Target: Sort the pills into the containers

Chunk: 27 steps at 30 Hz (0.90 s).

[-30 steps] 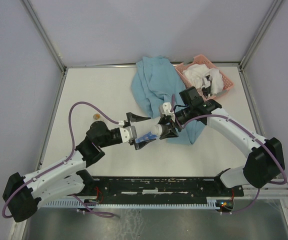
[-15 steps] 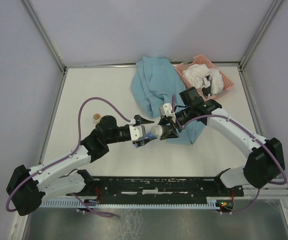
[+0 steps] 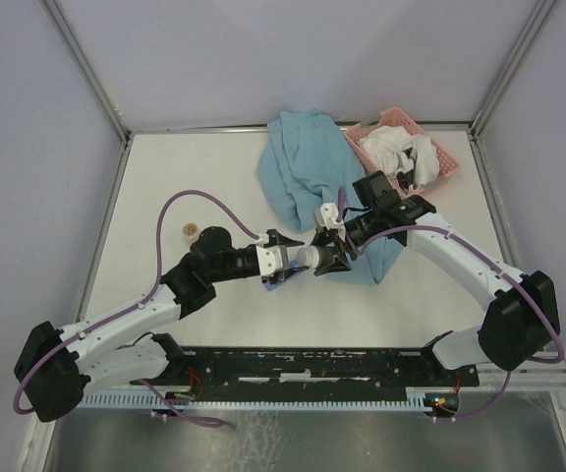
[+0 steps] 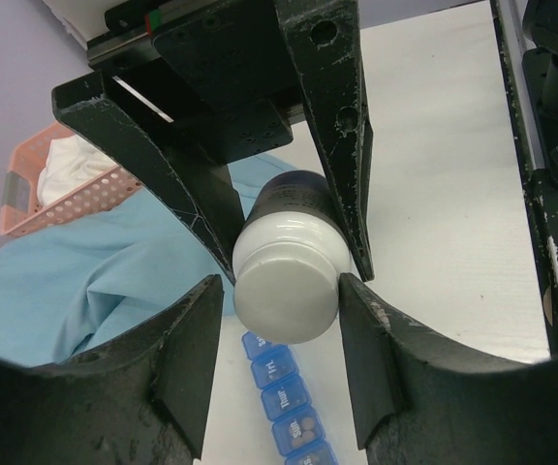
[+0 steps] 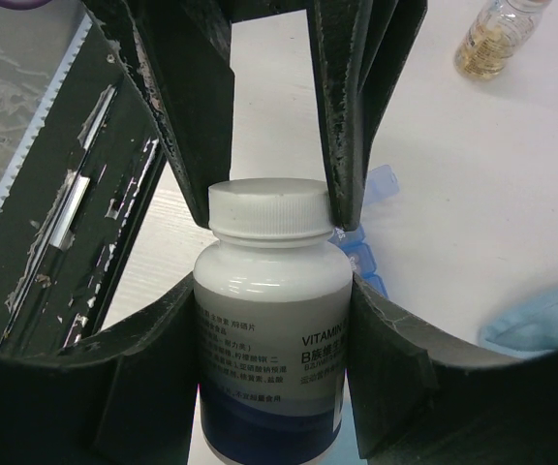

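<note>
holding one white bottle point(image 5: 271, 339) in the right pincer point(image 5: 271, 291) while the left pincer point(image 4: 282, 288) pinches its cap point(image 5: 269, 208).

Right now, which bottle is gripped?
The white vitamin bottle, clamped in the right gripper; the small amber bottle sits free on the table.

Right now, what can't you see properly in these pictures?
- Blue pill organiser: left wrist view, top end hidden behind the white bottle, bottom end cut off by the picture edge.
- Pills: same view, too small to count.
- Small amber bottle: right wrist view, top cut off by the edge.
- Left pincer: whether it squeezes the cap yet is unclear in either wrist view.
</note>
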Tool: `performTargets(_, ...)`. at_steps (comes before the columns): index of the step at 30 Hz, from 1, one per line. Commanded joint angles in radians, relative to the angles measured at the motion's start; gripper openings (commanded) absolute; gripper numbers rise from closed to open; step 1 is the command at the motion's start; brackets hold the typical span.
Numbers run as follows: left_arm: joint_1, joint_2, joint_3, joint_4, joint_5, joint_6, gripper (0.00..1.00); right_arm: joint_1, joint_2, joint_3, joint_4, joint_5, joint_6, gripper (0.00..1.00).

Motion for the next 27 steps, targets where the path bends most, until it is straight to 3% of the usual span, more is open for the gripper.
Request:
performTargets(1, -0.003, -0.001, 0.033, 0.037, 0.02, -0.011, 0.47, -0.005, -0.019, 0.01, 0.001, -0.054, -0.015, 0.04)
performTargets(4, -0.002, -0.002, 0.038, 0.04, 0.017, -0.056, 0.36, -0.004, -0.018, 0.011, 0.002, -0.05, -0.013, 0.04)
performTargets(10, -0.002, -0.002, 0.03, 0.099, -0.007, -0.258, 0.27, -0.006, -0.004, 0.022, 0.054, 0.015, 0.076, 0.04)
performTargets(14, -0.002, 0.011, 0.051, 0.114, -0.116, -0.572, 0.12, -0.01, 0.002, 0.024, 0.118, 0.078, 0.17, 0.04)
performTargets(19, -0.002, 0.041, 0.127, 0.027, -0.277, -1.092, 0.04, -0.016, 0.006, 0.016, 0.179, 0.153, 0.254, 0.03)
performTargets(23, -0.003, 0.06, 0.197, -0.101, -0.351, -1.316, 0.03, -0.018, 0.007, 0.02, 0.188, 0.175, 0.272, 0.03)
performTargets(27, -0.003, 0.09, 0.262, -0.208, -0.376, -1.439, 0.03, -0.02, 0.007, 0.02, 0.193, 0.186, 0.279, 0.03)
